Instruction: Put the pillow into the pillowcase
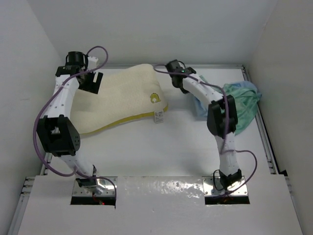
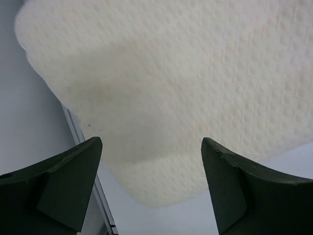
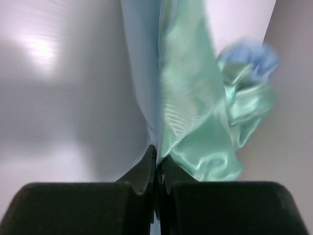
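Gripping stage: right fingers (image 3: pixel 146 171) are clamped on an edge of the sea-green satin pillowcase (image 1: pixel 243 104), bunched far right. Left fingers (image 2: pixel 68 176) hang apart over the far-left corner of the cream-white ridged pillow (image 1: pixel 122 95). The next move is probably to drag the case over onto the pillow with the right gripper.

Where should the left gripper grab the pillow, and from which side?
Probably the rounded corner of the pillow framed by the open fingers of the left gripper, coming down from above. That corner sits within their span, while the broad middle looks too wide to pinch.
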Available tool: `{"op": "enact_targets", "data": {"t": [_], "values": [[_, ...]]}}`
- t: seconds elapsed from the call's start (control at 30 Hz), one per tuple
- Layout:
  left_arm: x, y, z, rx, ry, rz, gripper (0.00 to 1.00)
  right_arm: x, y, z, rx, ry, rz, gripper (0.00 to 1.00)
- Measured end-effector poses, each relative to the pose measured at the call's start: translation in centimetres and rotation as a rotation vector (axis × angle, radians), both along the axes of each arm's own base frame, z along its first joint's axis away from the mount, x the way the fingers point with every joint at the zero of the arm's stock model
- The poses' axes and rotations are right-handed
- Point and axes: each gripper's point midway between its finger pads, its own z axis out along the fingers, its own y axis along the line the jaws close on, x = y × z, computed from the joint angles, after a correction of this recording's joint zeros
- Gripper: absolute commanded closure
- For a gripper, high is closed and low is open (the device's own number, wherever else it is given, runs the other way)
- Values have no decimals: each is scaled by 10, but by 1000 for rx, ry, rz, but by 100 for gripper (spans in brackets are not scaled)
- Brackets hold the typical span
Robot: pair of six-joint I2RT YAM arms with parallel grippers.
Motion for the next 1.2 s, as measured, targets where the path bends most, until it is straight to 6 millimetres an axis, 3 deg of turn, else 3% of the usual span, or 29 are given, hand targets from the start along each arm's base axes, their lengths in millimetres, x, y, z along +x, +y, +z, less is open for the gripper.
{"op": "enact_targets", "data": {"t": [0.07, 0.13, 0.17, 0.2, 0.23, 0.27, 0.3, 0.33, 0.4, 0.47, 0.53, 0.63, 0.7, 0.73, 0.77, 0.83, 0.87, 0.93, 1.0, 1.07, 1.1, 1.13, 1.17, 1.2], "values": [[3, 0, 17, -4, -43, -4, 16, -19, 70, 74, 115, -112, 183, 100], [6, -1, 29, -7, -72, -9, 15, -63, 168, 168, 361, -279, 436, 100], [8, -1, 33, -9, -82, -10, 13, -107, 227, 228, 571, -359, 621, 100], [9, -2, 35, -10, -88, -13, 12, -149, 260, 276, 732, -415, 760, 100], [9, -2, 35, -11, -89, -13, 12, -191, 276, 324, 885, -475, 883, 100], [8, -3, 37, -14, -90, -16, 11, -224, 267, 370, 1008, -549, 962, 100], [8, -3, 38, -18, -90, -18, 11, -235, 245, 398, 1065, -625, 971, 100], [9, -5, 39, -24, -92, -23, 9, -233, 207, 425, 1085, -737, 913, 100], [9, -9, 41, -43, -97, -37, 8, -207, 138, 445, 1037, -917, 711, 100], [10, -14, 43, -65, -102, -54, 8, -174, 92, 435, 938, -994, 498, 100], [11, -19, 45, -86, -109, -71, 8, -137, 77, 398, 825, -939, 352, 100], [11, -24, 45, -108, -109, -99, 8, -76, 92, 309, 660, -727, 237, 100], [11, -26, 46, -112, -111, -118, 8, -41, 111, 237, 566, -562, 190, 98], [11, -28, 47, -113, -112, -129, 8, -26, 118, 206, 533, -499, 167, 81], [11, -29, 47, -114, -113, -137, 8, -13, 123, 176, 506, -432, 136, 57], [12, -33, 51, -117, -116, -158, 8, 21, 132, 141, 498, -390, 76, 1], [12, -35, 55, -119, -122, -168, 8, 38, 130, 126, 500, -377, 48, 1], [14, -40, 60, -127, -135, -186, 8, 49, 115, 106, 496, -341, 5, 1], [14, -45, 61, -138, -137, -203, 8, 37, 92, 92, 480, -304, -33, 1], [12, -51, 59, -149, -126, -221, 8, -2, 69, 84, 463, -240, -53, 3], [11, -53, 57, -154, -118, -229, 8, -26, 61, 88, 472, -217, -54, 23], [10, -54, 55, -157, -111, -233, 8, -47, 58, 95, 489, -204, -49, 52], [9, -55, 53, -158, -103, -237, 8, -64, 57, 108, 525, -217, -31, 87], [8, -56, 51, -157, -96, -239, 8, -77, 59, 120, 570, -239, -15, 89]]}}
